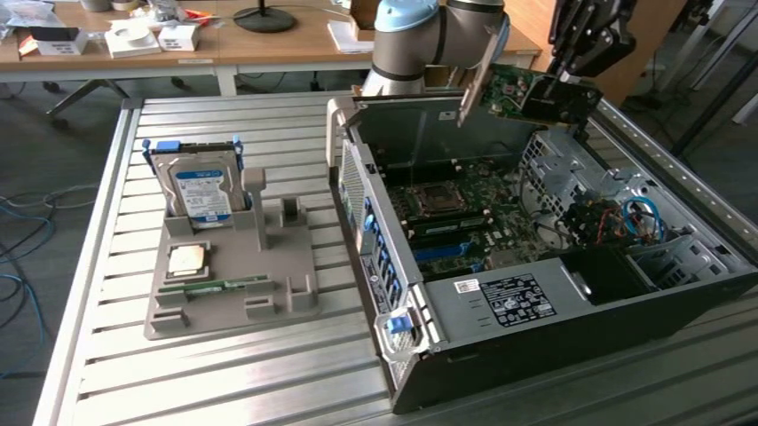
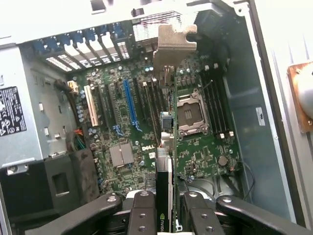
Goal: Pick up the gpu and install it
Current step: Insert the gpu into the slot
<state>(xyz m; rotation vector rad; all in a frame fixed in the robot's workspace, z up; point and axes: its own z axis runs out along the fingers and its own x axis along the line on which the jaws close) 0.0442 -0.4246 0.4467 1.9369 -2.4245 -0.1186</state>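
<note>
The gpu (image 1: pixel 517 91), a green card with a silver end bracket and a dark block on it, hangs in the air above the far end of the open computer case (image 1: pixel 509 302). My gripper (image 1: pixel 583 64) is shut on it from the exterior view's right. In the wrist view the gpu (image 2: pixel 165 147) is seen edge-on between my fingers (image 2: pixel 143 215), its bracket (image 2: pixel 173 44) at the far end. It hovers over the motherboard (image 2: pixel 122 152), between the blue slot (image 2: pixel 129 105) and the processor socket (image 2: pixel 190 115), apart from the board.
On the slatted metal table a grey holder (image 1: pixel 237 284) carries an upright hard drive (image 1: pixel 201 191), a processor chip (image 1: pixel 187 259) and a memory stick (image 1: pixel 213 286). The case's walls, drive cage (image 1: pixel 580 169) and cables (image 1: pixel 634 222) ring the motherboard. A cluttered desk (image 1: pixel 237 44) stands behind.
</note>
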